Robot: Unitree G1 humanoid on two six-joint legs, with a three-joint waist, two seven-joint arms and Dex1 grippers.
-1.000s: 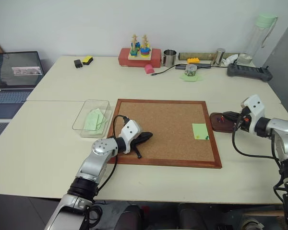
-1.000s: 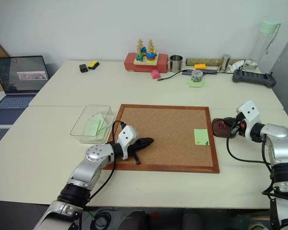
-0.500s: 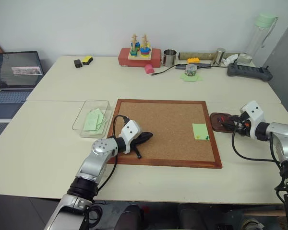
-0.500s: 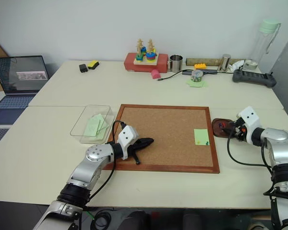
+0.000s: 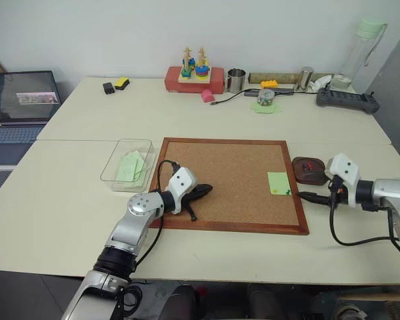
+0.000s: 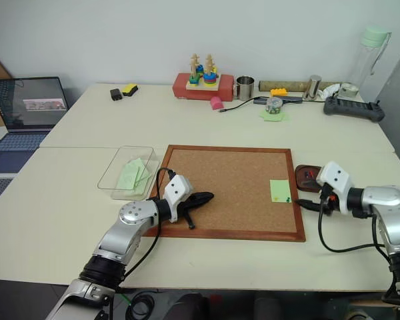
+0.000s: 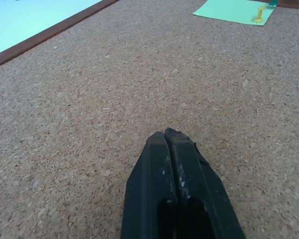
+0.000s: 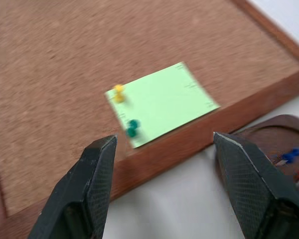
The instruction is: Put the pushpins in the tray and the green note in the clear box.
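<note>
Right gripper (image 8: pixel 162 149) withdrawing from dark brown wooden tray (image 5: pixel 309 169), fingers spreading, empty; you're now facing pale green square note (image 5: pixel 278 182), pinned on corkboard (image 5: pixel 233 180), directly ahead. Left gripper (image 7: pixel 172 144) clenched.

Left end effector (image 7: pixel 170 137) has fingers pressed together; right end effector (image 8: pixel 162 149) stands spread wide.

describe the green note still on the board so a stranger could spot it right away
Find the big wood-framed corkboard in the middle of the table, then look near its right edge. The green note is the small pale green square lying there, held by a yellow pushpin and a green pushpin, unlike the loose notes in the clear box.
</note>
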